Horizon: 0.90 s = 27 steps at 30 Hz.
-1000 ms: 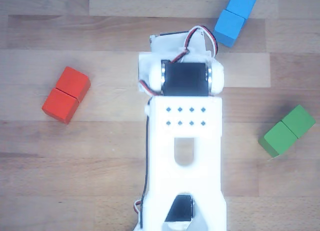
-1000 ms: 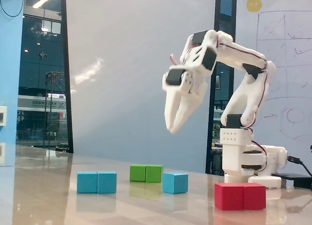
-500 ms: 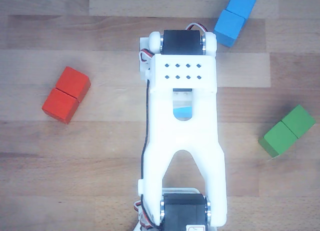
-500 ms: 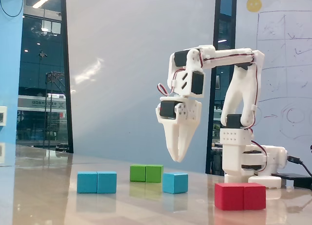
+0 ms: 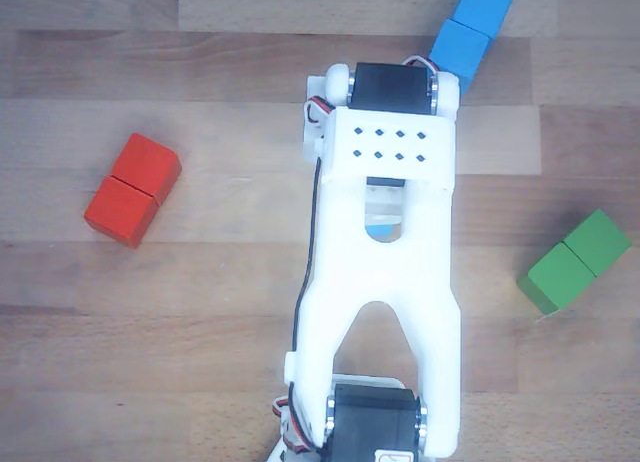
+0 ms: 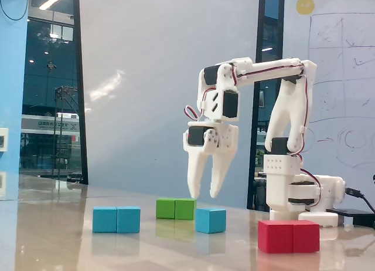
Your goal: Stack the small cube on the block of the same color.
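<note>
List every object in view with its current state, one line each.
gripper: open, empty, hovering above the small blue cube.
small blue cube: on the table, unstacked, ungrasped.
oblong blue block: flat on the table, nothing on top.
oblong green block: flat, untouched.
oblong red block: flat, untouched.

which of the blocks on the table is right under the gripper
The small blue cube: it sits just below the open gripper. The blue, green and red oblong blocks are off to the sides.
</note>
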Motion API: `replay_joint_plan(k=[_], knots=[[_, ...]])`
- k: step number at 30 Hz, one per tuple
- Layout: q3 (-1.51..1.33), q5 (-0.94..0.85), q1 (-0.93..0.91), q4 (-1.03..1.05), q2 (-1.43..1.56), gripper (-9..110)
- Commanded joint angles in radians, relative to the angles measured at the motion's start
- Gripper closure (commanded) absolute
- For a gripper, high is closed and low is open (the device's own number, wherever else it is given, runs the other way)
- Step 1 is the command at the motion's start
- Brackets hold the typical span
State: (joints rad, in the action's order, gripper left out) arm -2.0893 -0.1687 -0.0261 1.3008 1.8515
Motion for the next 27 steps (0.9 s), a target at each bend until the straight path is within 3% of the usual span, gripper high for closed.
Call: replay_joint_plan(k=[1, 9, 27], knots=[[-0.049, -0.006, -0.009, -0.011, 0.112, 77], [-0.176, -0.008, -0.009, -0.097, 0.229, 77], [-0.221, -0.008, -0.011, -0.132, 0.14, 77]])
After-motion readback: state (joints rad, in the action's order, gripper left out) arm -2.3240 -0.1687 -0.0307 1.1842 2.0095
